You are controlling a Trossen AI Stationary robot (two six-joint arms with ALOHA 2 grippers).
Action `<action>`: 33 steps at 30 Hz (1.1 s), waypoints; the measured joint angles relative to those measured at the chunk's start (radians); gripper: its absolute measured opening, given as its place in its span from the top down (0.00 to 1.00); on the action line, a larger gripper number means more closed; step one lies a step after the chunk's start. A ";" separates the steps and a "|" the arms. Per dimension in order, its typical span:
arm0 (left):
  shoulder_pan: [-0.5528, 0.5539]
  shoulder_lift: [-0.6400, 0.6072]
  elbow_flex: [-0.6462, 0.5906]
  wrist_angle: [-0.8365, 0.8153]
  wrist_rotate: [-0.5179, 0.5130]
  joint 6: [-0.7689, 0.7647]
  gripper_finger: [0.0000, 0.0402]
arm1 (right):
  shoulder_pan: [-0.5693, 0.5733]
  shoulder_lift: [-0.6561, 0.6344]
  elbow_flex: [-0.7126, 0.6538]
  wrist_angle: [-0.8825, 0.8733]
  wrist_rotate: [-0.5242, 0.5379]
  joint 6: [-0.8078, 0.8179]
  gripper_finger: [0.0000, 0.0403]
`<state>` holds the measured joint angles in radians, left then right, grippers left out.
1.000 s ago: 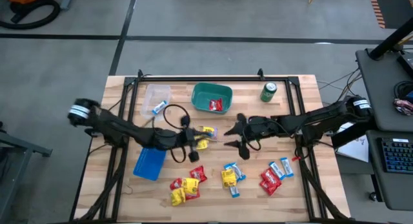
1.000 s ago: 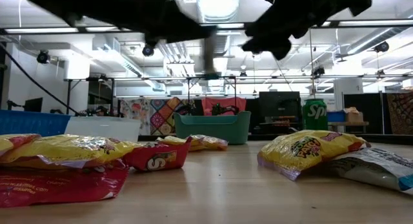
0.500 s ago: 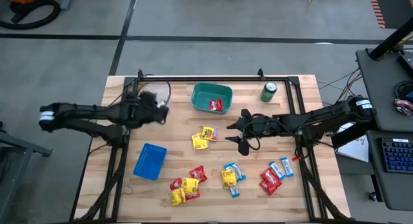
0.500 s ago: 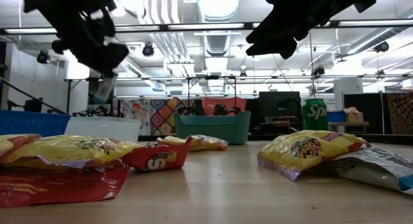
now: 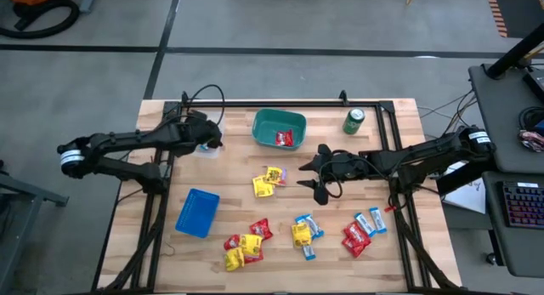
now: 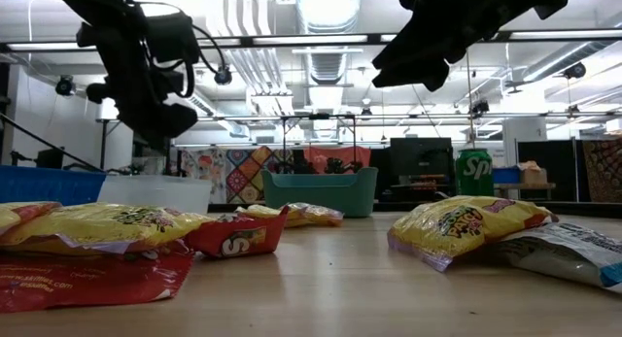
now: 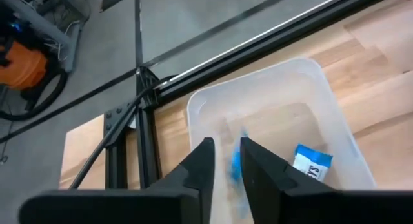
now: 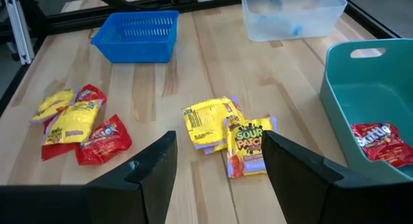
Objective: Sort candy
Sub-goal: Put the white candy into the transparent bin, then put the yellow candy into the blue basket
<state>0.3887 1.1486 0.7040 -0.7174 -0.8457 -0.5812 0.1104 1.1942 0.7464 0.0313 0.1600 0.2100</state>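
Left wrist view: blue-and-white candy [image 7: 312, 163] lies in the clear bin [image 7: 335, 114] beyond the narrowly parted fingers [image 7: 205, 161].

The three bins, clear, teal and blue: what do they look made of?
Clear bin: apparently thin translucent plastic; the wood shows through its walls. Teal bin: looks like solid moulded plastic with a smooth matte wall and a handle cutout. Blue basket: seemingly plastic mesh, its sides a fine grid of holes.
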 joint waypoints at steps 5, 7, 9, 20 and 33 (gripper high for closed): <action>-0.002 0.009 0.000 0.000 0.001 -0.001 0.78 | 0.000 0.000 0.000 0.000 0.000 0.009 0.46; -0.010 0.001 0.000 0.000 0.007 -0.003 0.77 | 0.000 0.000 0.000 -0.003 0.000 0.031 0.46; -0.028 -0.012 0.000 0.010 0.035 -0.004 0.76 | 0.000 0.000 0.000 -0.020 0.000 0.064 0.46; -0.358 -0.033 0.000 0.235 0.224 0.078 0.75 | 0.031 0.000 0.000 -0.261 -0.003 0.423 0.46; -0.658 0.059 0.001 0.534 0.236 0.267 0.75 | 0.133 0.000 0.000 -0.332 -0.014 0.513 0.46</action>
<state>-0.2691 1.2076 0.7048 -0.1833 -0.6100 -0.3137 0.2431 1.1942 0.7460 -0.3003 0.1455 0.7231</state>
